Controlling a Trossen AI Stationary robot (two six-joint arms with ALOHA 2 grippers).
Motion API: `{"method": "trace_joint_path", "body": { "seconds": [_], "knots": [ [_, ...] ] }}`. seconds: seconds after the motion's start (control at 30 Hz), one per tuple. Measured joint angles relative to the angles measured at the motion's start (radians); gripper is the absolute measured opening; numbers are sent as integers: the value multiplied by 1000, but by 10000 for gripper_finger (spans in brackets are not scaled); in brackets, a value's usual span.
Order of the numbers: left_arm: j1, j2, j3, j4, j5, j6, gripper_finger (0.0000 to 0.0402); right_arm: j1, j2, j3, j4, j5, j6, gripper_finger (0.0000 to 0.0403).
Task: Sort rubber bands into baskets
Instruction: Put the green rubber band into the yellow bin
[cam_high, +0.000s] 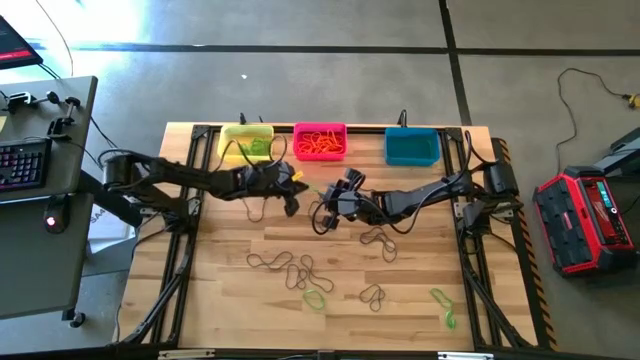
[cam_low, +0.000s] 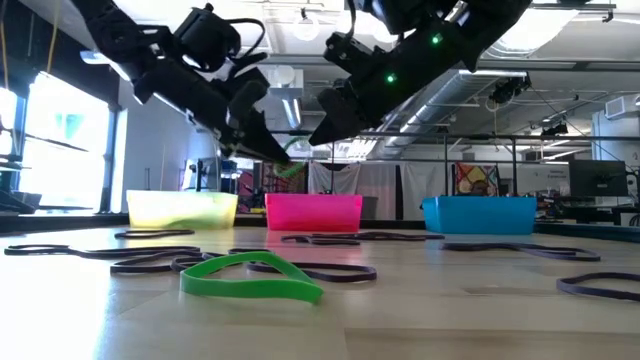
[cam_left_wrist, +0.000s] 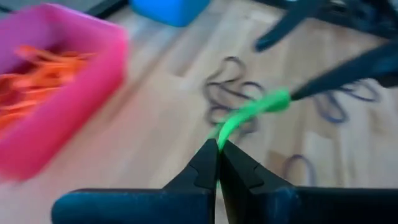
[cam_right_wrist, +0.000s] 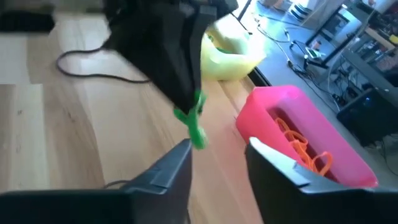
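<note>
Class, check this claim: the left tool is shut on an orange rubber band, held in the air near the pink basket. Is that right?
Not quite. The band is green, not orange. The left wrist view shows the left tool shut on a green rubber band, in the air near the pink basket; orange bands lie inside that basket.

Both dark arms reach inward to meet at upper centre of the high view, raised off the table, left gripper (cam_left_wrist: 217, 149) with fingers pinched together on a thin green rubber band (cam_left_wrist: 249, 113), right gripper (cam_right_wrist: 219, 152) facing it with fingers parted, band just beyond them.
</note>
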Motion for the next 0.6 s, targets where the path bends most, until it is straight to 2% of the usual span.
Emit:
{"method": "trace_joint_path", "body": {
  "seconds": [0.17,0.4,0.6],
  "knots": [
    [77,-124,0,-183,-85,-24,1,0,0,0,-8,8,4,176],
    [245,-253,0,-452,-300,-67,1,0,0,0,-17,8,8,181],
    [417,-268,0,-550,-324,-50,1,0,0,0,-18,8,8,181]
  ]
}}
